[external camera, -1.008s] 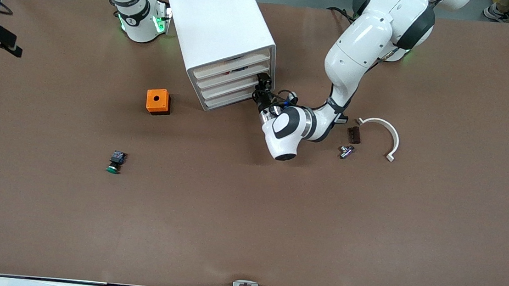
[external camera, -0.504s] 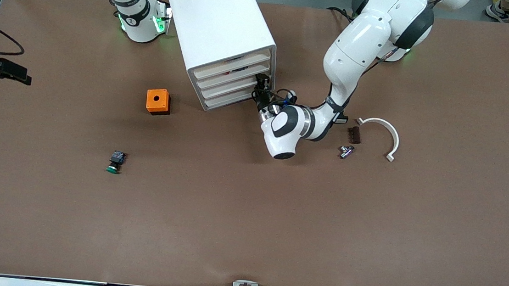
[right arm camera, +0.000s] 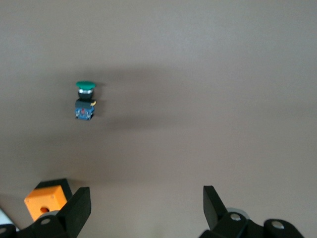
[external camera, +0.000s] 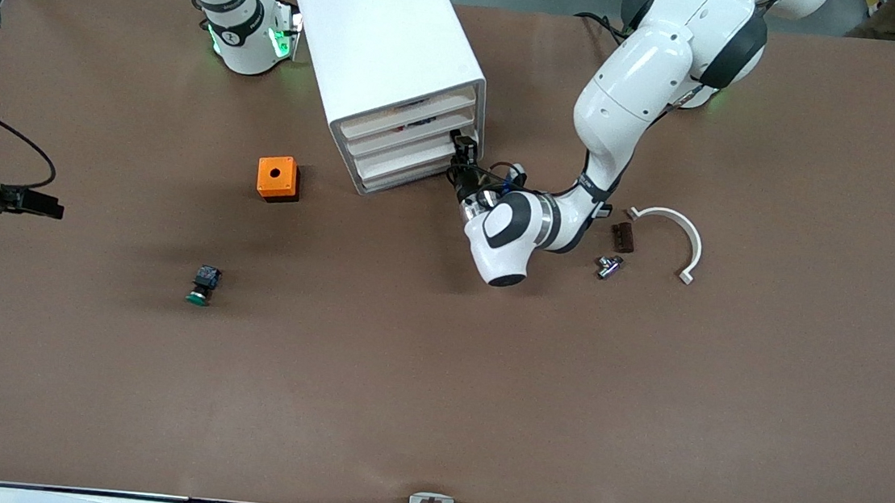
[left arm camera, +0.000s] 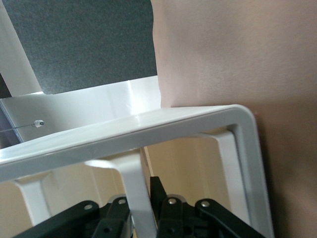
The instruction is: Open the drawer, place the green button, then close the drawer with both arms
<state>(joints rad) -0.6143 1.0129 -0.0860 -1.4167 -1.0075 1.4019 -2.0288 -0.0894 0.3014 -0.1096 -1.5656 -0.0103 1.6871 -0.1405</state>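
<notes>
Drawer [external camera: 411,159] front clamped by left end effector [external camera: 464,149], fingertips hidden

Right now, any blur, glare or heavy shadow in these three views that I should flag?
Front view: even light, sharp, soft shadow beside the orange box. Left wrist view: cabinet frame very close and soft, mild glare on its edge. Right wrist view: button slightly soft, with a broad faint shadow band across the table.

The table [external camera: 484,384] is plain brown. The cabinet [external camera: 385,43] is white, its drawer [external camera: 407,155] fronts white too. The box [external camera: 277,178] is orange. The button [external camera: 203,284] has a green cap on a black body. The arms [external camera: 631,97] are glossy white with black rings.
</notes>
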